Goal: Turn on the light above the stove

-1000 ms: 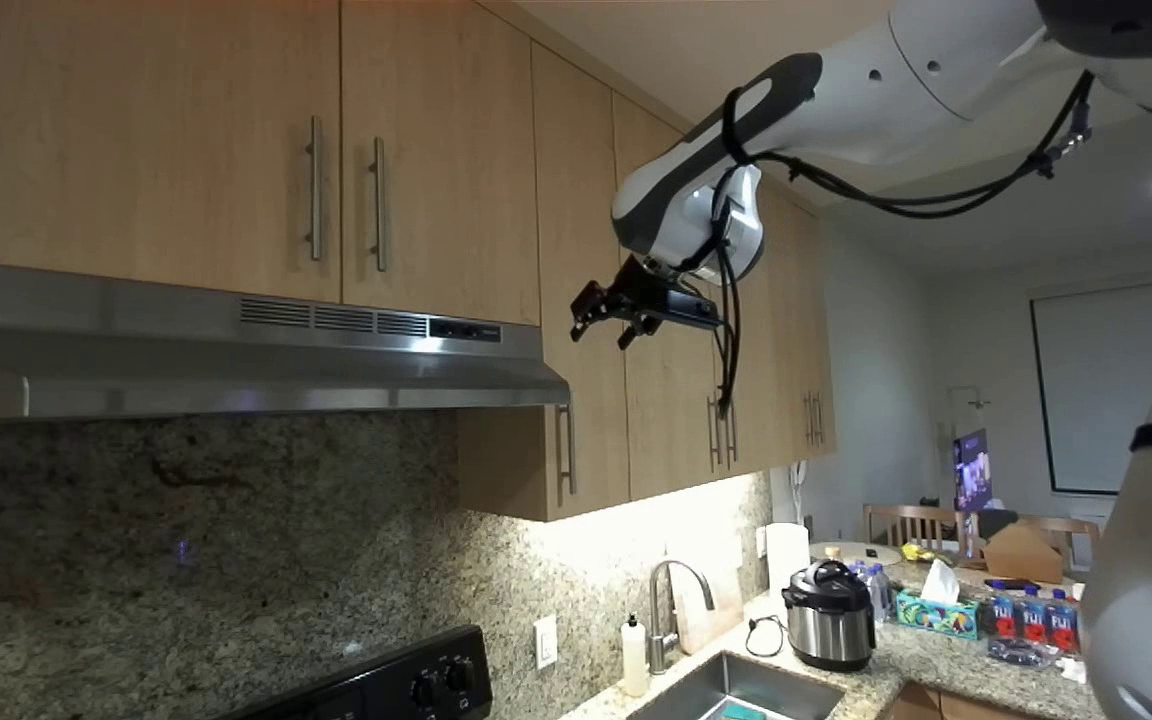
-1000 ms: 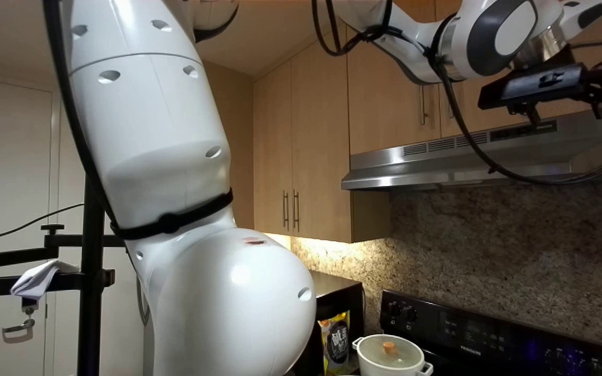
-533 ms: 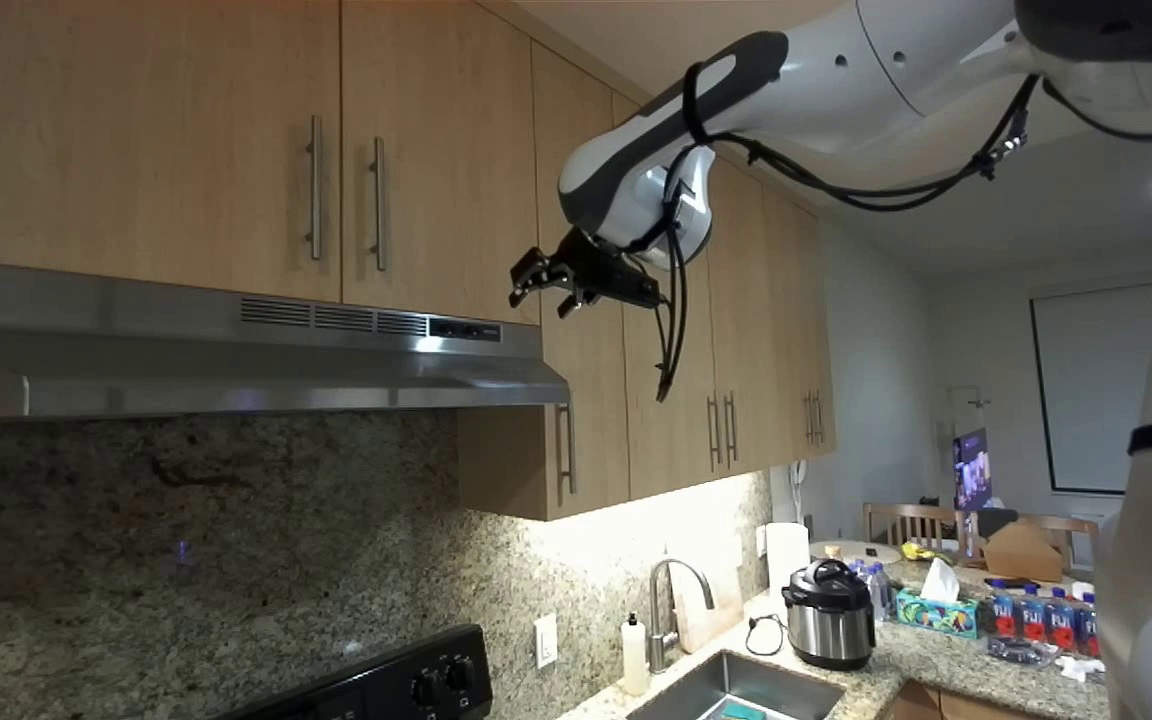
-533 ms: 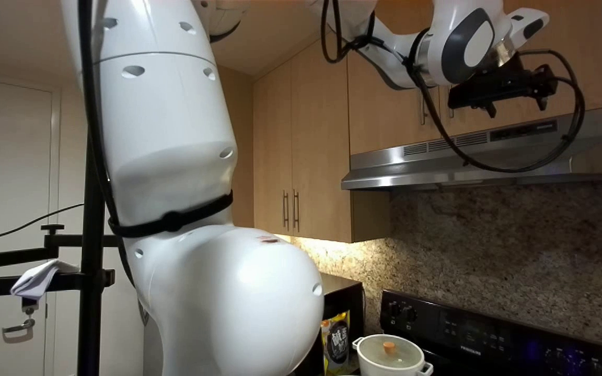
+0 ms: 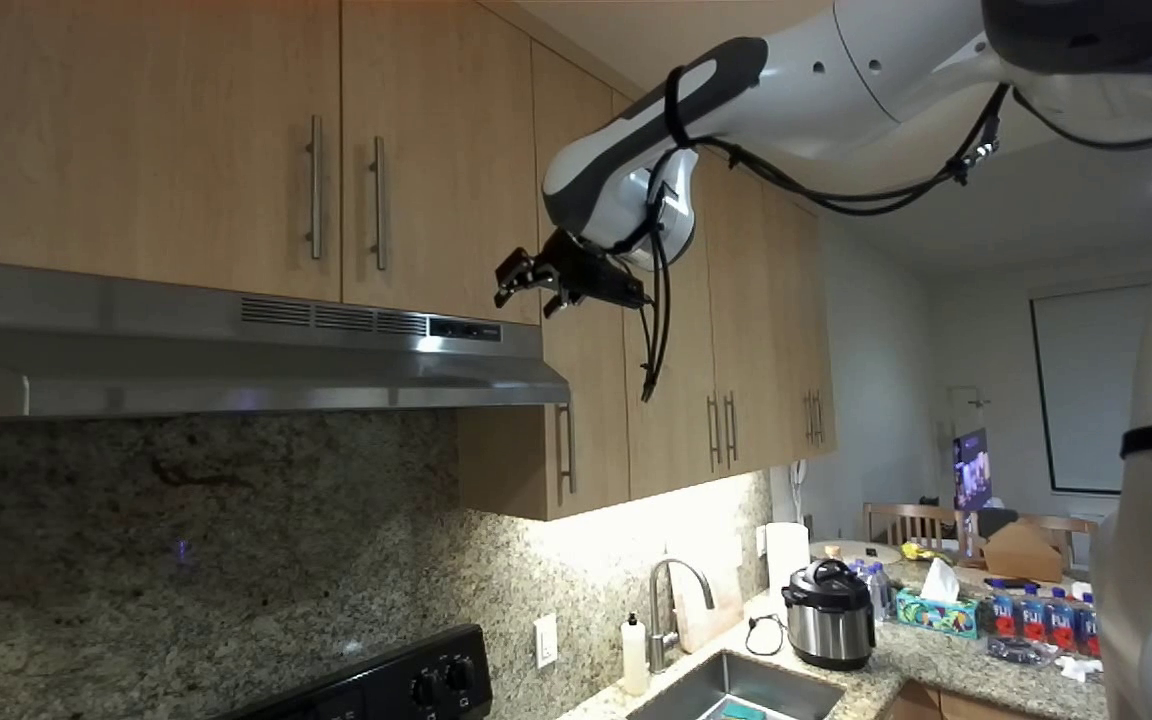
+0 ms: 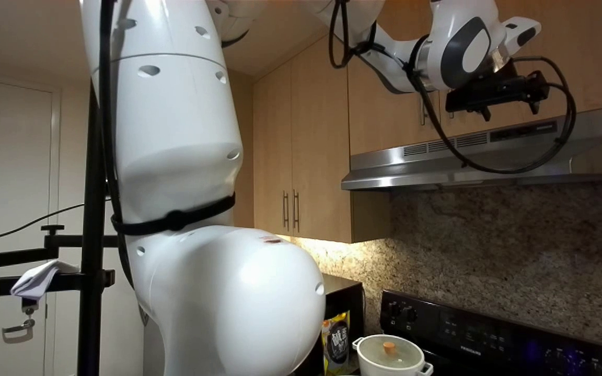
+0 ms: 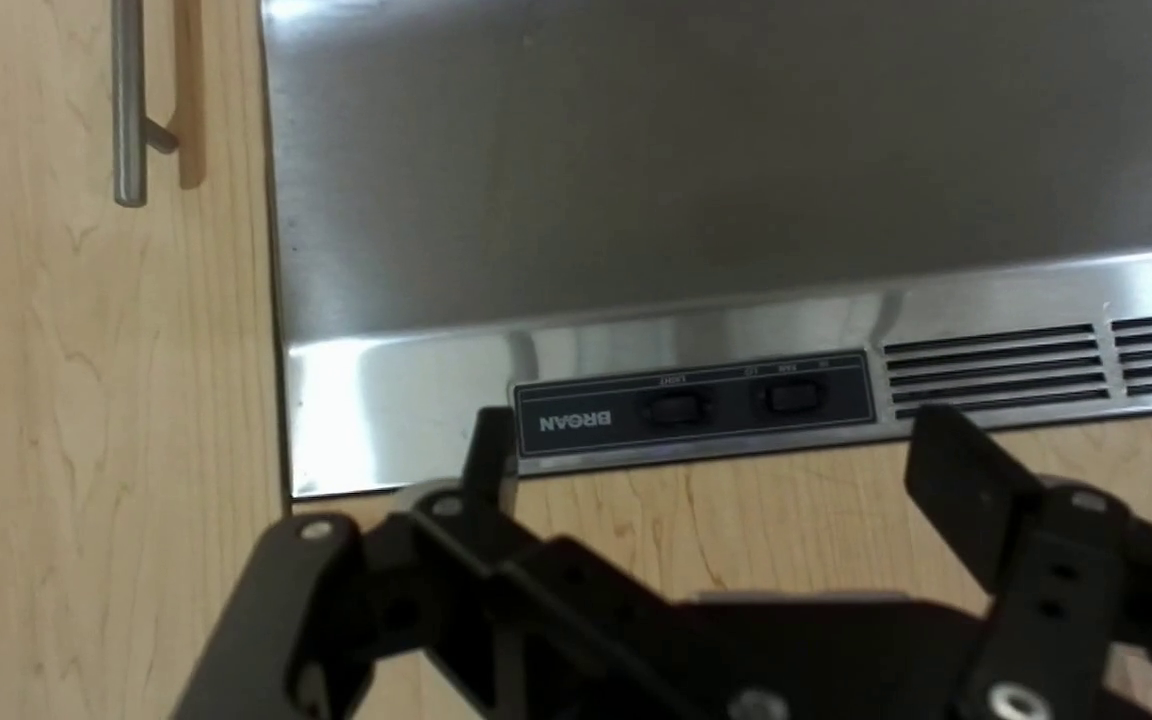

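The steel range hood (image 5: pixel 266 372) is mounted under the cabinets, above the black stove (image 6: pixel 494 334). Its dark control panel shows in both exterior views (image 5: pixel 466 329) (image 6: pixel 523 130). In the wrist view the panel appears upside down, with the light switch (image 7: pixel 676 408) beside the fan switch (image 7: pixel 793 397). My gripper (image 5: pixel 526 303) is open and empty, in front of and above the panel's height in an exterior view. In the wrist view the fingertips (image 7: pixel 714 420) appear on either side of the panel, apart from it. The hood's lamp is hidden; the backsplash under the hood looks dim.
Cabinet doors with bar handles (image 5: pixel 379 205) are above and beside the hood. Loose cables (image 6: pixel 567 120) hang from the wrist. A white pot (image 6: pixel 391 357) stands on the stove. A sink (image 5: pixel 736 690) and a pressure cooker (image 5: pixel 829 615) are farther along the counter.
My gripper has moved left in both exterior views, coming nearer the hood panel, mostly in the first half second. It stays open. The hood and kitchen objects have not moved.
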Controlling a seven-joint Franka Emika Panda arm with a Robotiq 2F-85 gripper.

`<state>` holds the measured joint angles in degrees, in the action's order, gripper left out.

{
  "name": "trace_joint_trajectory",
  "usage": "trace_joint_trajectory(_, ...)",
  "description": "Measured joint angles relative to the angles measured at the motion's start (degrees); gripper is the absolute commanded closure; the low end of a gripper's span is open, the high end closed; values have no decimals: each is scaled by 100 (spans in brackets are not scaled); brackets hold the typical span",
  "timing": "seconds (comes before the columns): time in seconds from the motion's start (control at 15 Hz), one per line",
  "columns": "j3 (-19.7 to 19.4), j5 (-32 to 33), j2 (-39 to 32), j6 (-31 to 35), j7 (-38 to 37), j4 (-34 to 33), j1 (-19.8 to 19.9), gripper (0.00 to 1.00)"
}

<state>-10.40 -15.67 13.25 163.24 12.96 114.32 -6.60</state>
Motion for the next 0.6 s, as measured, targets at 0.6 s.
trace_joint_trajectory(0.6, -55, 19, -758, -541, 39, -699, -18, 0)
